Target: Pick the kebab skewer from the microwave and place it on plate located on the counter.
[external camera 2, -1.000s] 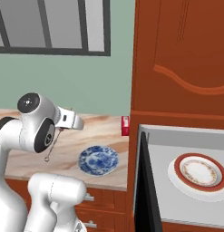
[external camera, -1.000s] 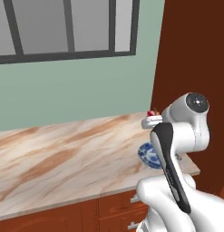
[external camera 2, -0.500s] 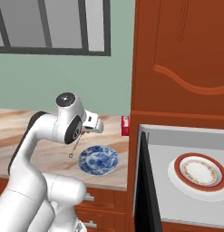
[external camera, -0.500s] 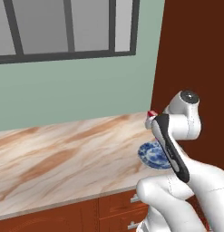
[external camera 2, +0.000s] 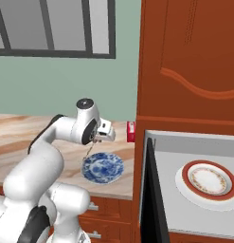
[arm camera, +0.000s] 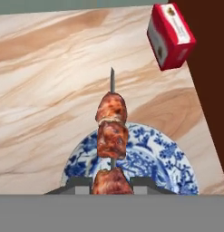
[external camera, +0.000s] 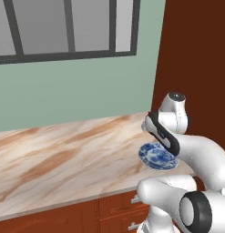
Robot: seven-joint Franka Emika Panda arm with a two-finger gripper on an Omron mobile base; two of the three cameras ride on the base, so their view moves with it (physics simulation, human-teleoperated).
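The gripper (arm camera: 111,181) is clenched on the kebab skewer (arm camera: 111,136), which sticks out forward from between the two fingers (arm camera: 79,183). The skewer hangs in the air above the blue-patterned plate (arm camera: 163,158) on the counter (arm camera: 45,68), near a red box (arm camera: 171,36).

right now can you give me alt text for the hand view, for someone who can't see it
The gripper, shut on a kebab skewer of browned meat chunks, holds it above a blue-and-white plate on a marbled counter. A red box stands near the dark wooden wall.
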